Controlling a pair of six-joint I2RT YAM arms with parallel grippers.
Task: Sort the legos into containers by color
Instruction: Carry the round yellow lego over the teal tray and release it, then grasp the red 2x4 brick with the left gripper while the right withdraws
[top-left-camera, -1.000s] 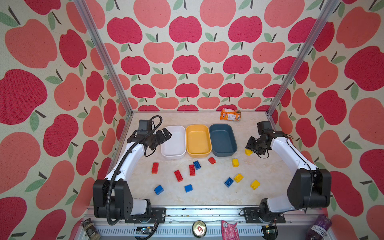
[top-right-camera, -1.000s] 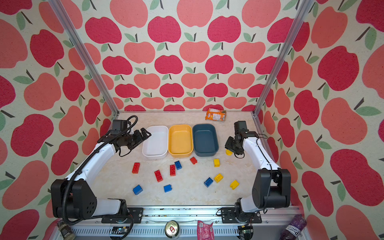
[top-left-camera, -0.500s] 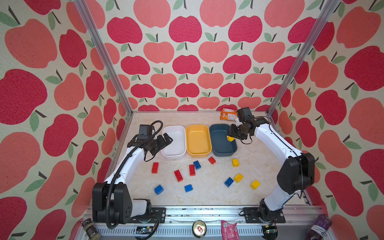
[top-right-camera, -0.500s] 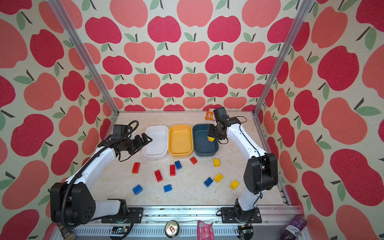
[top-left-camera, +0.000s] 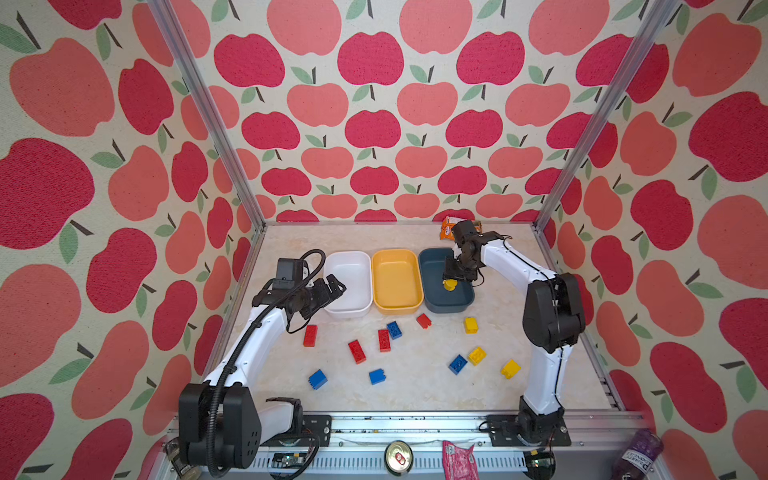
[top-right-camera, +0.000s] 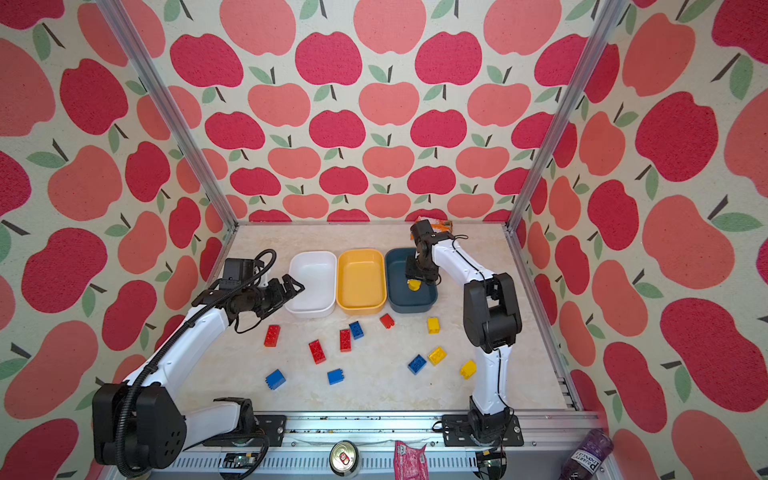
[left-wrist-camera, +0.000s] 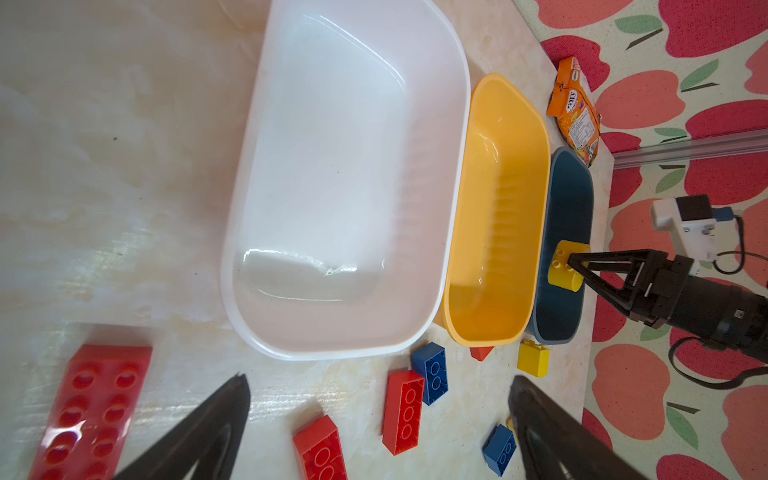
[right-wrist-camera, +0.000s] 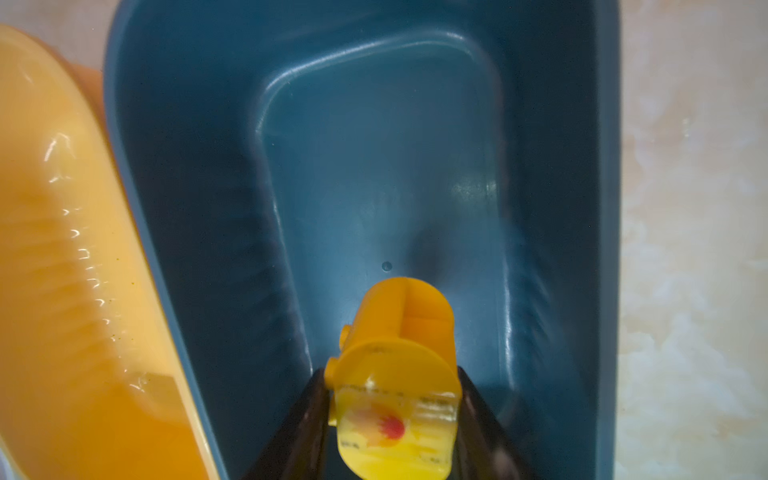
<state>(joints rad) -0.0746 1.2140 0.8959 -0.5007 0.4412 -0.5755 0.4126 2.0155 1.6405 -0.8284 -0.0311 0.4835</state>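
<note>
My right gripper (top-left-camera: 451, 279) is shut on a rounded yellow lego (right-wrist-camera: 399, 345) with a red dot. It holds it low over the dark blue-grey container (top-left-camera: 432, 266), near that container's front half. The yellow container (top-left-camera: 395, 278) and the white container (top-left-camera: 349, 274) stand empty to its left. My left gripper (top-left-camera: 332, 286) hangs open with nothing in it, by the white container's front left corner. Loose legos lie on the table in front of the containers: red ones (top-left-camera: 357, 351), blue ones (top-left-camera: 377, 376) and yellow ones (top-left-camera: 476, 355).
An orange snack packet (top-left-camera: 448, 226) lies at the back wall behind my right wrist. Aluminium posts (top-left-camera: 582, 137) frame the cell's corners. Below the front rail lie a can (top-left-camera: 398, 457), a pink wrapper (top-left-camera: 457, 459) and a bottle (top-left-camera: 636, 455).
My right arm has swung from the table right of the containers to above the dark blue-grey one, carrying the yellow lego. My left gripper has drifted a little toward the table's front.
</note>
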